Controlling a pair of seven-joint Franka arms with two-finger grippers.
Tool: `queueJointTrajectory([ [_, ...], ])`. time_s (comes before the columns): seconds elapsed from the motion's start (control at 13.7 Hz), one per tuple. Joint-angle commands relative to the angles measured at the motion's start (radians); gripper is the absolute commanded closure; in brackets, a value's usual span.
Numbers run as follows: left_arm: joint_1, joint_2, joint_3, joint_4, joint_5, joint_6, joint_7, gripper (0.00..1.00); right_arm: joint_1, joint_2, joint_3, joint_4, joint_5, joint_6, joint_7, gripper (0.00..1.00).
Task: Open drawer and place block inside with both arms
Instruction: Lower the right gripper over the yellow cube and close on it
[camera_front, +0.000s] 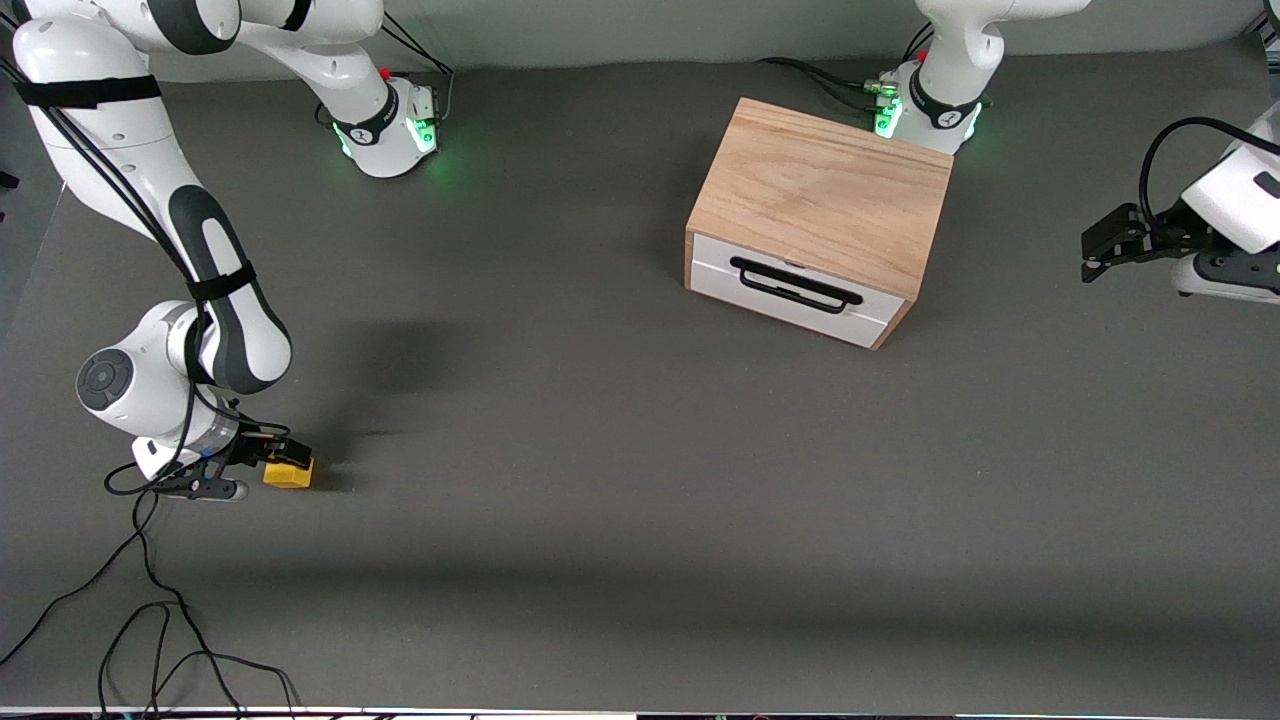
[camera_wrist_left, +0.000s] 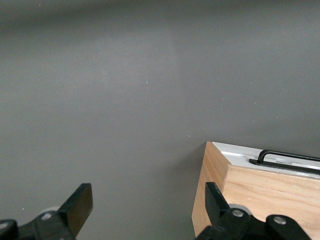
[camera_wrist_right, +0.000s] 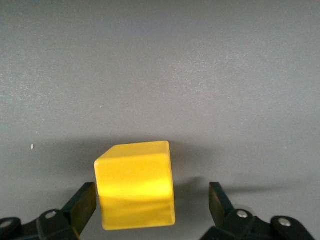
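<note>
The yellow block (camera_front: 288, 472) lies on the grey table at the right arm's end, nearer to the front camera than the wooden box (camera_front: 825, 195). My right gripper (camera_front: 262, 465) is low at the block and open. In the right wrist view the block (camera_wrist_right: 136, 182) sits between the spread fingers, close to one finger (camera_wrist_right: 82, 200); the gripper (camera_wrist_right: 151, 195) does not grip it. The drawer (camera_front: 790, 290) is shut, its black handle (camera_front: 795, 283) facing the front camera. My left gripper (camera_front: 1100, 250) is open and empty over the table beside the box. The left wrist view shows my left gripper (camera_wrist_left: 147, 195), the box corner (camera_wrist_left: 250, 195) and the handle (camera_wrist_left: 287, 157).
Loose black cables (camera_front: 150, 620) trail across the table near the front edge at the right arm's end. The two arm bases (camera_front: 390, 125) (camera_front: 925, 105) stand at the table's back edge; the left one is right next to the box.
</note>
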Motion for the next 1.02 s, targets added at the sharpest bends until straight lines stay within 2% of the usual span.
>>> queueJointTrajectory([
  [0.0,0.005,-0.005,-0.005,-0.001,-0.002,-0.004,0.001,0.00,0.004,0.007,0.002,0.021,0.032,-0.003,-0.027,0.00],
  [0.36,0.004,-0.005,-0.005,-0.001,-0.002,-0.005,-0.001,0.00,0.004,0.016,0.002,0.037,0.027,-0.003,-0.053,0.00],
  [0.44,0.004,-0.005,-0.005,-0.001,-0.002,-0.005,-0.001,0.00,0.004,0.021,0.002,0.041,0.026,-0.007,-0.056,0.05],
  [0.8,-0.007,-0.002,-0.010,-0.003,-0.008,-0.005,-0.037,0.00,0.004,0.023,0.002,0.046,0.026,-0.007,-0.097,0.57],
  [0.87,-0.013,-0.002,-0.013,-0.004,-0.010,-0.005,-0.078,0.00,0.004,0.023,0.002,0.046,0.026,-0.007,-0.097,0.66],
  [0.95,-0.027,0.000,-0.015,-0.007,-0.011,-0.004,-0.117,0.00,0.004,0.023,0.002,0.046,0.024,-0.009,-0.099,0.70],
])
